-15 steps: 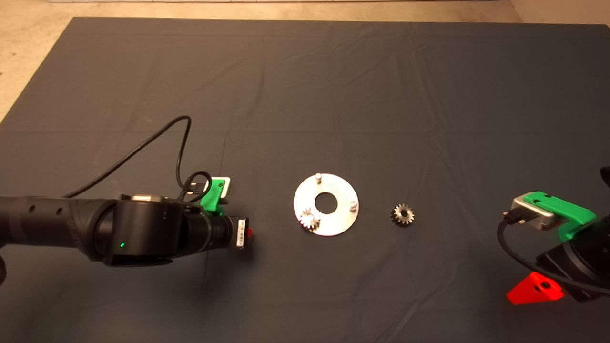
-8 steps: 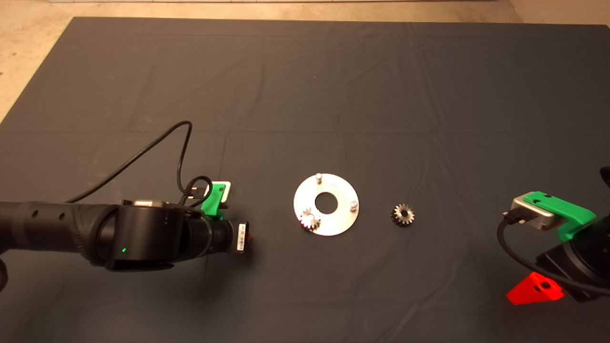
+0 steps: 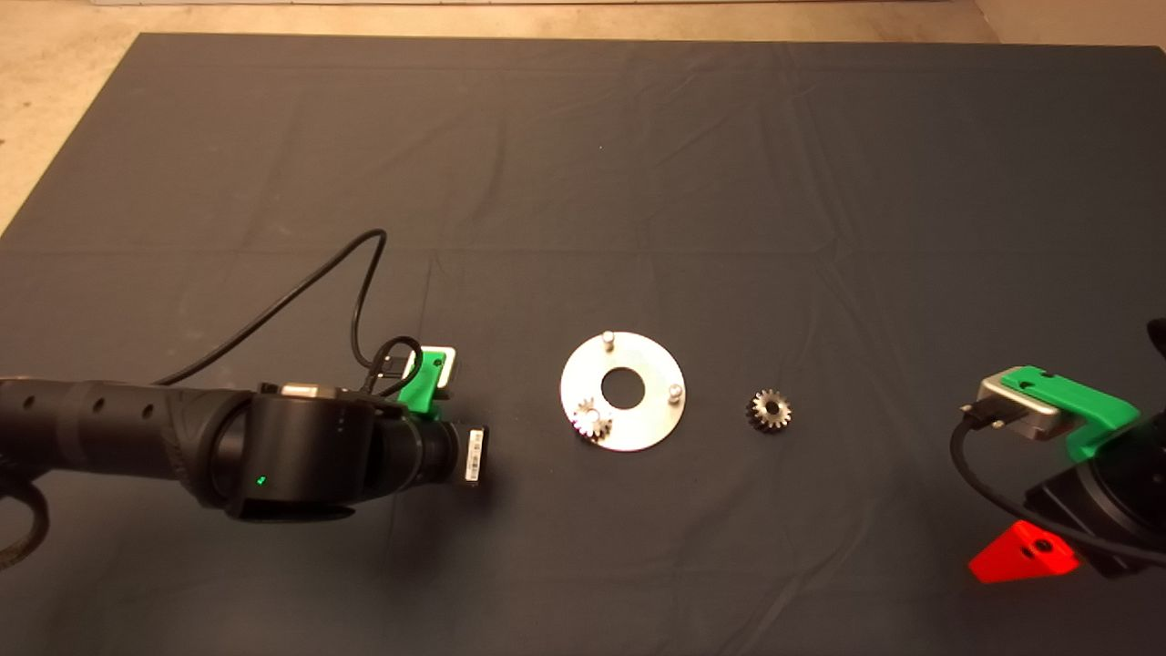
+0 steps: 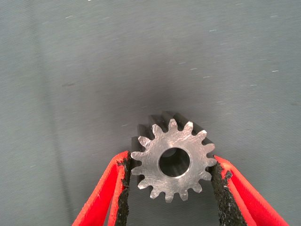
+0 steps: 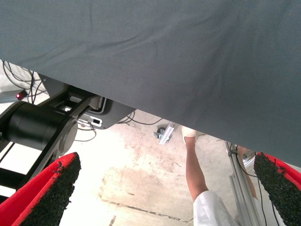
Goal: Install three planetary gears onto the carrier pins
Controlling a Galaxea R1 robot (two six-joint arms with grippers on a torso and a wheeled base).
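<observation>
Dark mat [image 3: 638,164] covers the worktop: left gripper [image 4: 171,181] pinches one planetary gear [image 4: 173,160] left of the disc [image 3: 651,428]; right gripper [image 5: 164,188], spread, waits at the lower right edge.

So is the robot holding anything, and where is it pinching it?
The left gripper pinches a gear by the toothed rim, on opposite sides. The right gripper is open, holding nothing.

My left arm is reaching in low from the left, its gripper [image 4: 171,181] pinching inward, both pads [image 4: 123,188] pressing. My right gripper [image 5: 164,188] is waiting at the lower right edge, fingers [image 5: 51,188] spread wide apart.
</observation>
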